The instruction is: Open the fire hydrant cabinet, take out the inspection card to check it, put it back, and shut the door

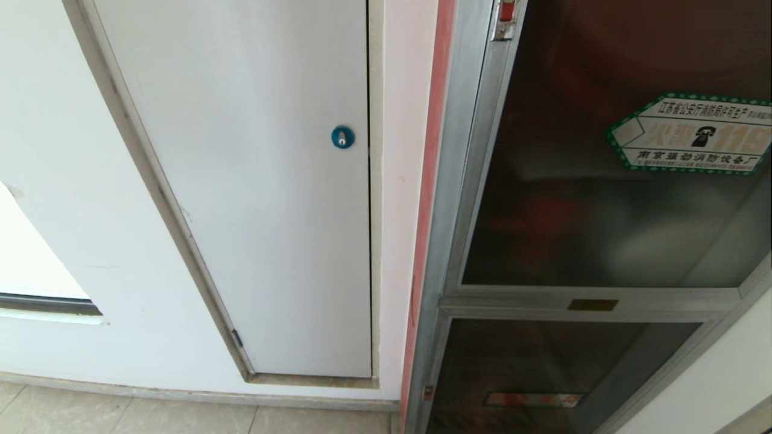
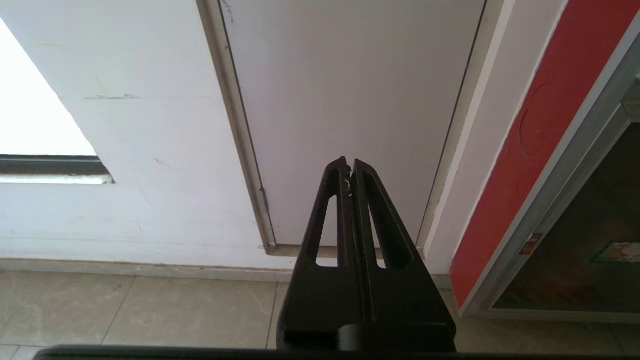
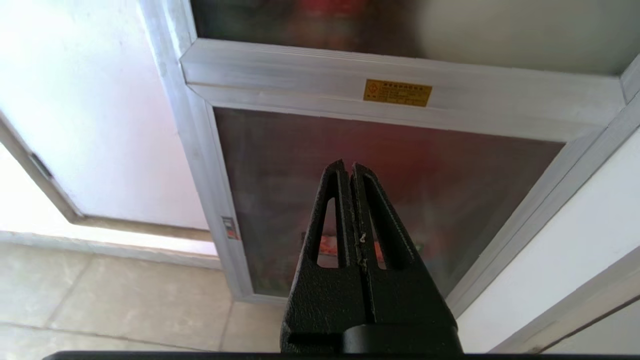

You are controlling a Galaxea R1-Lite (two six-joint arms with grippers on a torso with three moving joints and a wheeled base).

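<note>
Here is the wall straight ahead, and the fire hydrant cabinet fills the right side of the head view in its silver metal frame. The door, dark tinted glass, sits flush in that frame, closed. The green-edged hexagonal 119 sticker is high on the glass toward the right. Behind the tint there is only a red blur and a pale shape; no inspection card can be made out.

Below the door runs the frame's crossbar with a small brass plate on it, and under that the lower glass panel, also dark. A red strip edges the cabinet on its left.

Left of the cabinet stands the white panel with its blue round lock. The tiled floor shows along the near edge.

Neither arm reaches into the head view. The left gripper hangs low, its jaws pressed together, pointing at the foot of the white panel and apart from it. The right gripper is down low too, jaws pressed together with nothing between them, aimed at the lower glass panel beneath the brass plate and not touching it.
</note>
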